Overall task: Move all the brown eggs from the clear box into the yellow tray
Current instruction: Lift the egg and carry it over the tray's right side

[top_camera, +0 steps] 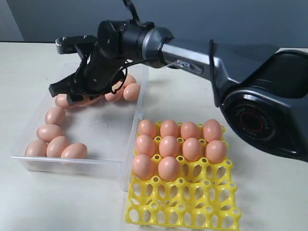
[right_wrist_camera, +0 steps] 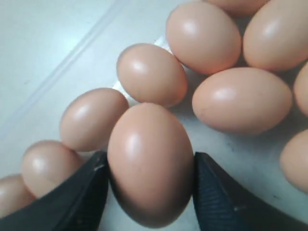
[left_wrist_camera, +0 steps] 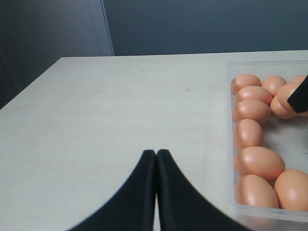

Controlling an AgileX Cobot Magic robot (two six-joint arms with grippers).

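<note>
Over shallow clear plastic box (top_camera: 126, 159), exterior: right gripper (top_camera: 66, 95) hangs low; bright yellow openwork tray (top_camera: 192, 204) alongside, part-filled.
Left wrist: left gripper (left_wrist_camera: 156, 161) pinched together, empty.
Right wrist: pads (right_wrist_camera: 72, 202) clamp one smooth brown egg (right_wrist_camera: 150, 163).
Risk: slick shell slips; lift knocks neighbouring eggs (right_wrist_camera: 149, 74).

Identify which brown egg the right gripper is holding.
The egg nearest the right wrist camera: it alone sits between the right gripper's fingers, both touching it; the other eggs lie free.
</note>
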